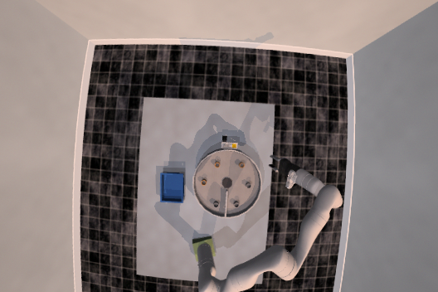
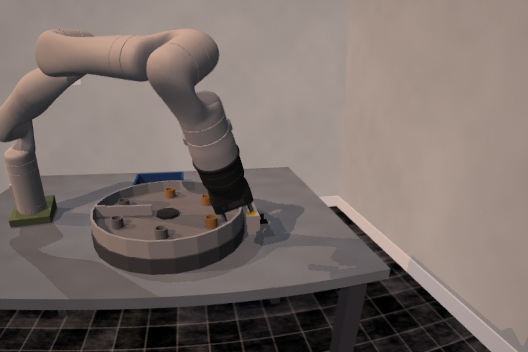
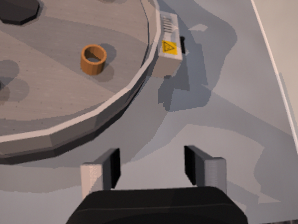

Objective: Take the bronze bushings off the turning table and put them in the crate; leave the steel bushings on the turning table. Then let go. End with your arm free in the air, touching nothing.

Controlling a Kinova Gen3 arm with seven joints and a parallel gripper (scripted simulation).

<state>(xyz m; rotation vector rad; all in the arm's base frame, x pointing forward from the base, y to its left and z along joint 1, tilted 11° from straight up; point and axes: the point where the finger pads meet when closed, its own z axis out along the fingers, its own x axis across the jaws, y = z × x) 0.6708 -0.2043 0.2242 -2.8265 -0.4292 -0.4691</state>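
Observation:
The round turning table (image 1: 259,192) (image 2: 165,256) (image 3: 75,131) stands in the middle of the grey table. Three bronze bushings stand upright on it: one (image 1: 216,164) (image 2: 170,192), a second (image 1: 241,164) (image 2: 205,199) and a third (image 1: 203,180) (image 2: 211,221); one bronze bushing (image 3: 96,57) shows in the wrist view. Three steel bushings (image 1: 247,183) (image 1: 236,203) (image 1: 215,202) (image 2: 160,232) (image 2: 117,222) stand on the other half. The blue crate (image 1: 172,187) (image 2: 159,177) sits beside the turning table, on the side away from my gripper. My gripper (image 1: 272,162) (image 2: 235,212) (image 3: 152,160) is open and empty. It hangs just outside the turning table's rim.
A small control box (image 1: 229,144) (image 2: 251,220) (image 3: 167,50) with a yellow warning label is fixed to the turning table's rim close to my gripper. A low divider bar (image 1: 226,201) (image 2: 125,210) runs from the hub to the rim. The arm's green base (image 1: 203,245) (image 2: 32,216) stands at the table edge.

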